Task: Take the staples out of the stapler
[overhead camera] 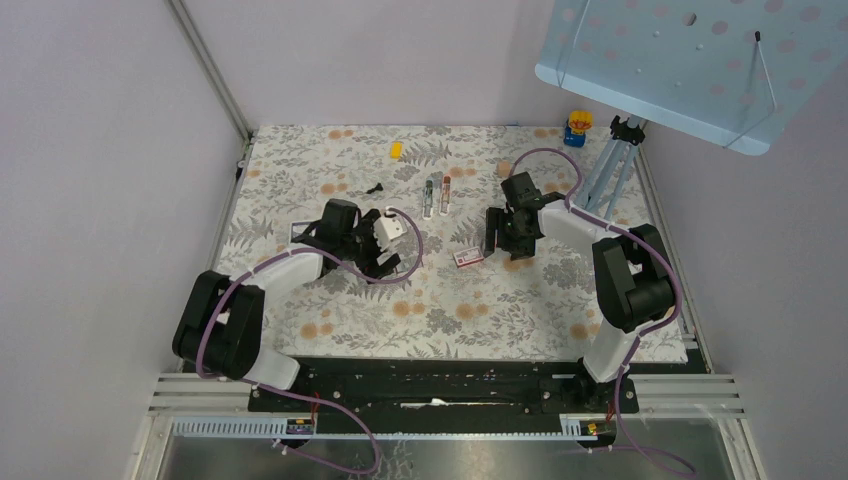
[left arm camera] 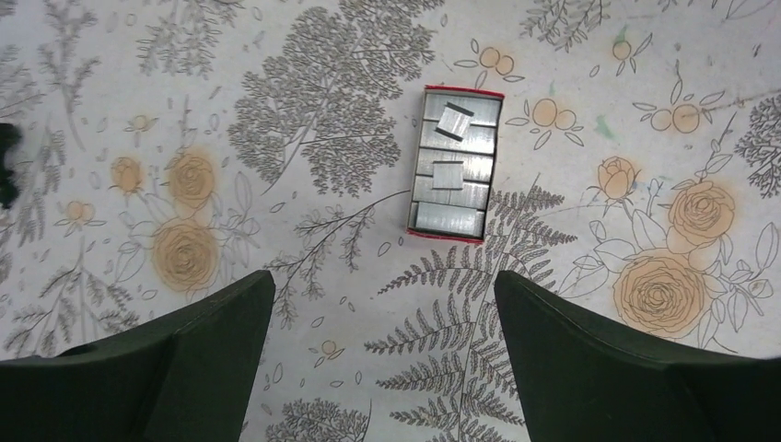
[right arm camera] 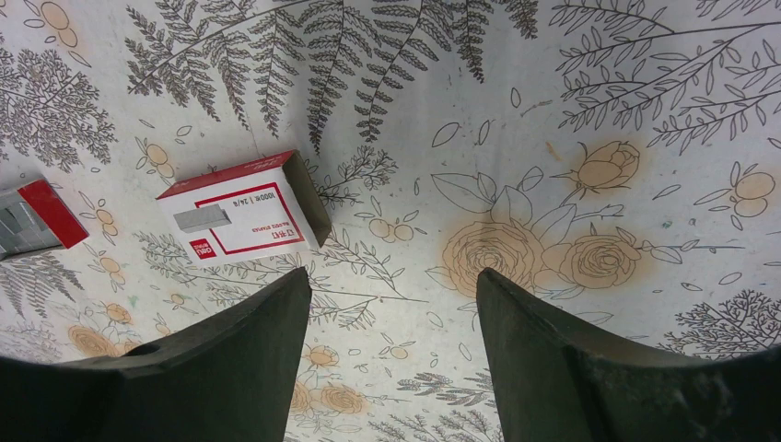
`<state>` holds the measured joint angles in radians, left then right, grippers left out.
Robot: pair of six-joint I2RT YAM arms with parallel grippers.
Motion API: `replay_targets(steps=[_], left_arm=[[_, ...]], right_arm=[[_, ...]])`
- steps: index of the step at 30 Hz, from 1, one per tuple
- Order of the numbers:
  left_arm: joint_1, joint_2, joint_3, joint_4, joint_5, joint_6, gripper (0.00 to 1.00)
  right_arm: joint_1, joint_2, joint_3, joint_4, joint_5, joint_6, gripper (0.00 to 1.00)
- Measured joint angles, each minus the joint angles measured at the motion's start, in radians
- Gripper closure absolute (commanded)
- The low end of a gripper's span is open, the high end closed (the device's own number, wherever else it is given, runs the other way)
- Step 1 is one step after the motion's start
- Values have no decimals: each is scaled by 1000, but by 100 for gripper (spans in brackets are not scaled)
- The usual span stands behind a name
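An open red-edged tray of staple strips (left arm camera: 454, 161) lies on the floral cloth, ahead of my left gripper (left arm camera: 384, 281), which is open and empty above the cloth. A white and red staple box (right arm camera: 244, 216) lies ahead and to the left of my right gripper (right arm camera: 394, 274), which is also open and empty. The tray's red end (right arm camera: 41, 212) shows at that view's left edge. In the top view the box (overhead camera: 468, 257) sits between the left gripper (overhead camera: 385, 260) and the right gripper (overhead camera: 510, 240). Two slim long items (overhead camera: 437, 193) lie further back; I cannot tell if either is the stapler.
A small yellow piece (overhead camera: 396, 150) and a small black piece (overhead camera: 375, 187) lie at the back of the cloth. A blue and yellow object (overhead camera: 577, 127) and a tripod (overhead camera: 615, 165) under a tilted blue panel (overhead camera: 690, 60) stand at the back right.
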<state>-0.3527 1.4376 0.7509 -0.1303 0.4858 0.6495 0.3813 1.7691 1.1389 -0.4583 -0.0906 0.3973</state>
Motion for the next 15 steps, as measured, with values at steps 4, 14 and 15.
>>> replay_targets(steps=[4,14,15], left_arm=[[-16,69,15,-7,-1,32,8],[-75,180,68,-49,-46,53,11],[-79,186,72,-53,-49,52,14]], right_arm=[[0,0,-6,7,0,2,27],[0,0,-8,23,1,2,27],[0,0,-8,23,1,2,27]])
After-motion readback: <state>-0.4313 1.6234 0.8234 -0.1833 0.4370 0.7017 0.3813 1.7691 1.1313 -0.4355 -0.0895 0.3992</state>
